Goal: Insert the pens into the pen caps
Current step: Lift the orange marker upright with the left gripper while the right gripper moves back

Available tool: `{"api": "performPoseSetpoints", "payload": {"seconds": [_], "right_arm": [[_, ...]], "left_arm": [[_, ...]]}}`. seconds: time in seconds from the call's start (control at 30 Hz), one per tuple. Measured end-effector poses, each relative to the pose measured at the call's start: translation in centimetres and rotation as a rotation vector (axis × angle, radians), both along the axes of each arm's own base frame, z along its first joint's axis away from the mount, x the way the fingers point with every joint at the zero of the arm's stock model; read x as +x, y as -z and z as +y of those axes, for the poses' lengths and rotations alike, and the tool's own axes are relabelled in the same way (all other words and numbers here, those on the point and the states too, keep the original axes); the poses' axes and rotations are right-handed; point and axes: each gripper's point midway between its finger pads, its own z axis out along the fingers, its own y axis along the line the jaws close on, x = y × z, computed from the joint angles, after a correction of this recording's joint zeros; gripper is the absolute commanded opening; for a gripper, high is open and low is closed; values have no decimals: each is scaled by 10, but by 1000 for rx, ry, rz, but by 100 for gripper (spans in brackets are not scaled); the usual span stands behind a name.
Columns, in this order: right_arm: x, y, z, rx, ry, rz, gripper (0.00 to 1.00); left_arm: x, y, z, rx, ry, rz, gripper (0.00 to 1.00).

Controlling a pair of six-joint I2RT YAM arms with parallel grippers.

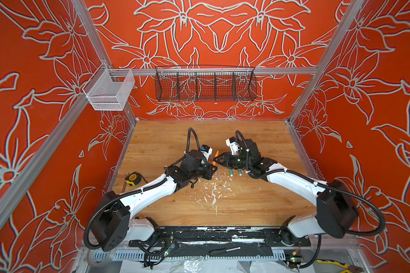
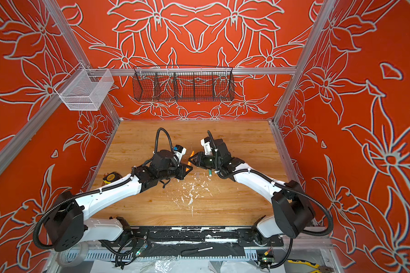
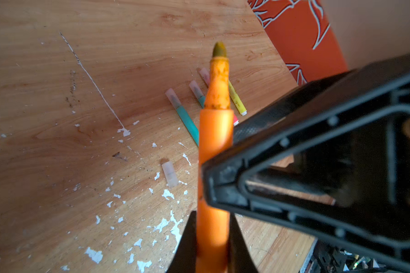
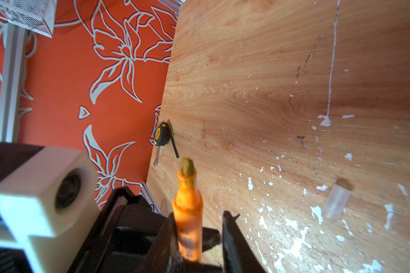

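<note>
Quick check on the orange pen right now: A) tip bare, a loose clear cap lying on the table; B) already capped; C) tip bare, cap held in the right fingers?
A: the orange pen shows a bare tip, and a clear cap lies loose on the table.

You won't find any text here that you can read. The tape measure (image 4: 162, 134) carries a round yellow label, but its print is too small to make out. The dark marks along the yellow pen (image 3: 236, 100) are just blur.
</note>
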Motion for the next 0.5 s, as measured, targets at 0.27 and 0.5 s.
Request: {"api": "performPoseSetpoints", "payload": {"seconds": [0.27, 0.5], "right_arm": [[9, -102, -47, -112, 174, -263, 34], [16, -24, -70, -334, 254, -121, 33]], "left_arm": [[18, -84, 11, 89, 10, -281, 0], [-11, -96, 37, 96, 49, -494, 0]]}}
